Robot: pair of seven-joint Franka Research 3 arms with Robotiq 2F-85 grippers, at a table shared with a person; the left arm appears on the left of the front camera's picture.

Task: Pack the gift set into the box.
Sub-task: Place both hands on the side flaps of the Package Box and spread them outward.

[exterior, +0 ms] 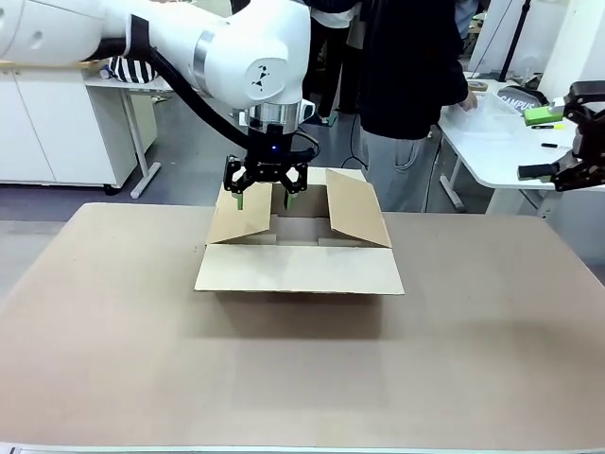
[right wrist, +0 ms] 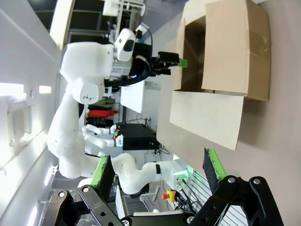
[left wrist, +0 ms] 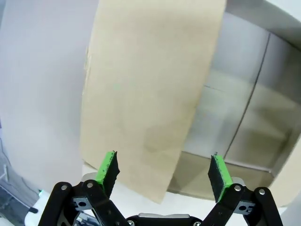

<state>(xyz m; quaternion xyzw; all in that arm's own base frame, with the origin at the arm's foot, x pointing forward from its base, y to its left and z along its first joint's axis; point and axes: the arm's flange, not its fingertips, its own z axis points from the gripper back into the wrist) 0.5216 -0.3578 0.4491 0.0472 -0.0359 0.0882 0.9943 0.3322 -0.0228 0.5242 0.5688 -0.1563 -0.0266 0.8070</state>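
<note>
- We see a brown desk point(exterior: 123, 359).
- The box point(exterior: 298, 270) sits mid-desk toward the far edge, with its flaps spread open.
- The left pincer point(exterior: 266, 204) hangs open and empty above the box's left flap.
- The right pincer point(exterior: 527, 144) is open and empty, raised near the far right corner, well apart from the box.

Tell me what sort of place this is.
Likely a robotics lab or workshop: the left gripper hangs open over the box on a brown-topped table, with white cabinets and a cluttered white worktable behind, where a person stands.
</note>
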